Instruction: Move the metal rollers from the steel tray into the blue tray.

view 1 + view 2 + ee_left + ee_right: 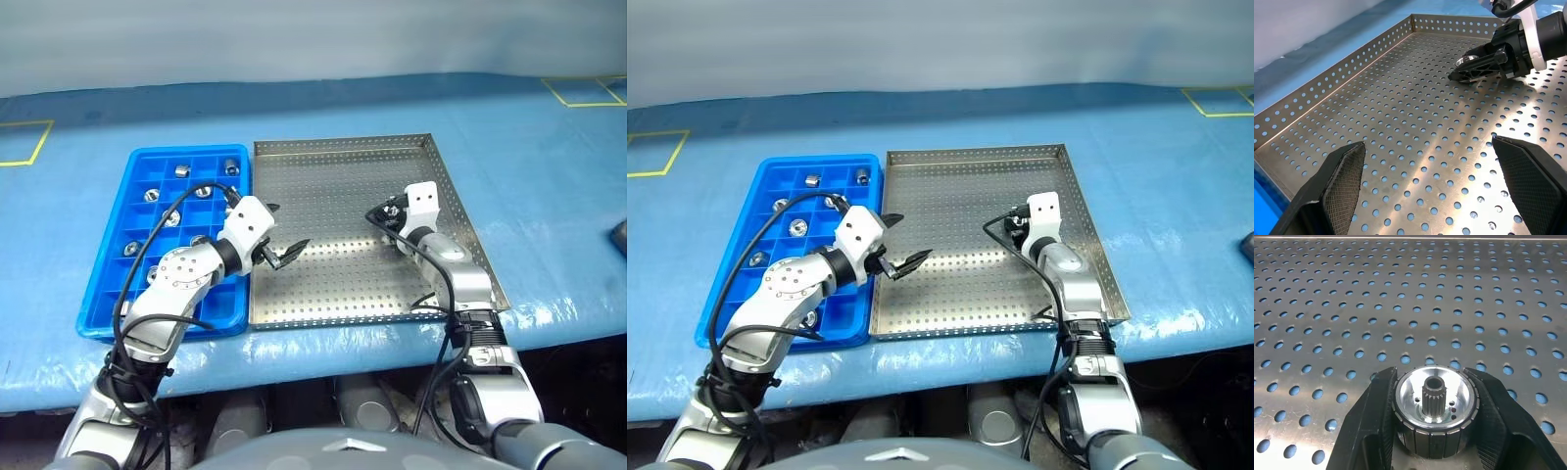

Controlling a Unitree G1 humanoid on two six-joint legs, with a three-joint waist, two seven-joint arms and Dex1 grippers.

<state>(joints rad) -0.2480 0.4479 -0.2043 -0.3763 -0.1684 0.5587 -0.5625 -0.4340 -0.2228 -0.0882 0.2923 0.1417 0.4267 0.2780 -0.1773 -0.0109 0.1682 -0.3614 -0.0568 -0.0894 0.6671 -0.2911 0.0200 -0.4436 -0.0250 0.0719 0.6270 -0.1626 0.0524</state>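
Observation:
My right gripper is shut on a metal roller, a shiny short cylinder with a toothed centre hub. It is held low over the right half of the steel tray. In the left wrist view the same roller glints between the black tips of that gripper, just above the perforated floor. My left gripper hangs open and empty over the steel tray's left part, beside the blue tray. Several rollers lie in the blue tray's far compartments.
Both trays lie side by side on a light blue table cover, whose front edge runs just before the trays. Yellow tape marks lie at the far left and far right. A dark object lies at the right border.

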